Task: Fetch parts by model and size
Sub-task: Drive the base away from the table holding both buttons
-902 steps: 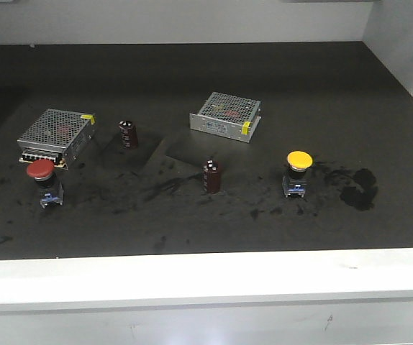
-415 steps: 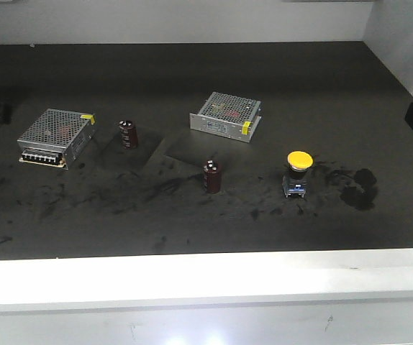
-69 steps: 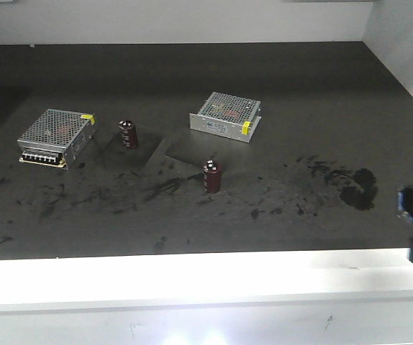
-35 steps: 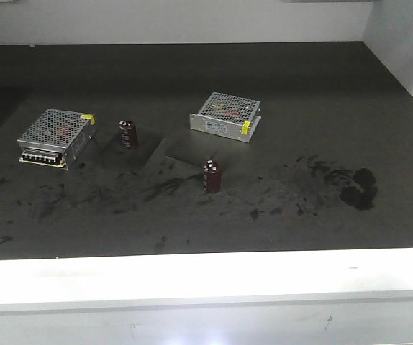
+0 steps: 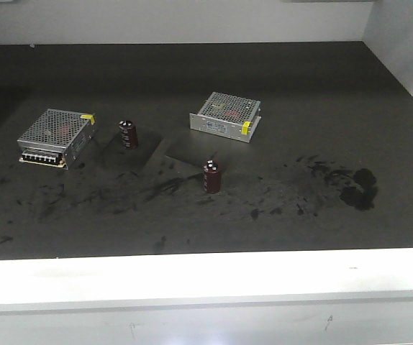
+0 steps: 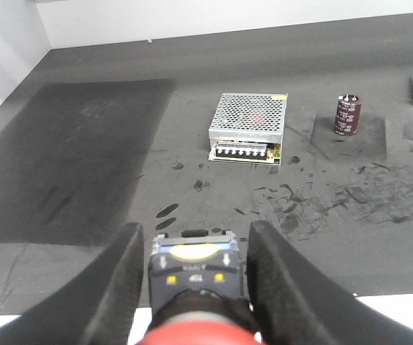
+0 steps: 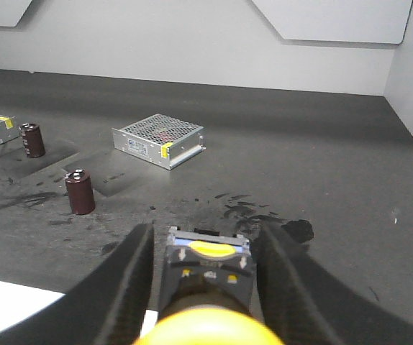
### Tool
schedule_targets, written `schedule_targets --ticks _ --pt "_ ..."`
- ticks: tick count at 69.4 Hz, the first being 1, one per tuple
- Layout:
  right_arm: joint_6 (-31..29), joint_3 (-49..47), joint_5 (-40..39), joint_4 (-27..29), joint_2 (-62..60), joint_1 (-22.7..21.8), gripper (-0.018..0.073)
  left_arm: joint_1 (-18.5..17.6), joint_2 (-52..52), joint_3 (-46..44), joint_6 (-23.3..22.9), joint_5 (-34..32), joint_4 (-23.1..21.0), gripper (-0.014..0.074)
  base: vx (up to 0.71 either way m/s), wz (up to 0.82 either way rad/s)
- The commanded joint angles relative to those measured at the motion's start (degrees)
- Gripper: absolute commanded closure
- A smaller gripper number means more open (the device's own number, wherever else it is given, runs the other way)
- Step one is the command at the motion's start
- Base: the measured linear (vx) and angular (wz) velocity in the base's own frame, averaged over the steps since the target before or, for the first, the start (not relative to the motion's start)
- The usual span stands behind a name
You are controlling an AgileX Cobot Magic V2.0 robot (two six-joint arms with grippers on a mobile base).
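Pinching the red button (image 6: 196, 291) in my left gripper (image 6: 196, 236), I hold it over the table's (image 6: 84, 158) near edge, with a mesh box (image 6: 250, 118) at twelve o'clock beyond it. My right gripper (image 7: 206, 233) clamps the yellow button (image 7: 208, 284) the same way (base pointing away, cap toward the camera), with a cylinder (image 7: 79, 190) at ten o'clock.

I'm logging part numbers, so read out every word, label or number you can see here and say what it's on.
No text is readable in any view.
White side label on the right silver mesh metal box: print too small.
Terminal strip on the left silver mesh metal box: markings too small.
Red-capped push button: symbols on its base blurred.
Yellow-capped push button: symbols on its base blurred.
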Motion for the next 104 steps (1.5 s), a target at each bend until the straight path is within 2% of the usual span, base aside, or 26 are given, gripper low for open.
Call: schedule_targets --ticks 1,61,104 --pt "-0.5 -1.8 -5.0 -0.6 0.6 0.0 0.0564 0.0 0.5 -1.4 -0.1 -4.4 0.7 0.0603 0.0 0.0" --pt "-0.5 -1.8 -5.0 -0.6 0.6 0.0 0.0564 0.0 0.5 -1.4 -0.1 -4.4 0.6 0.0603 -0.02 0.03" --pt "-0.5 -1.8 -5.0 -0.6 0.6 0.0 0.0564 0.0 0.5 -1.4 -0.1 -4.4 0.6 0.0603 -0.14 0.37"
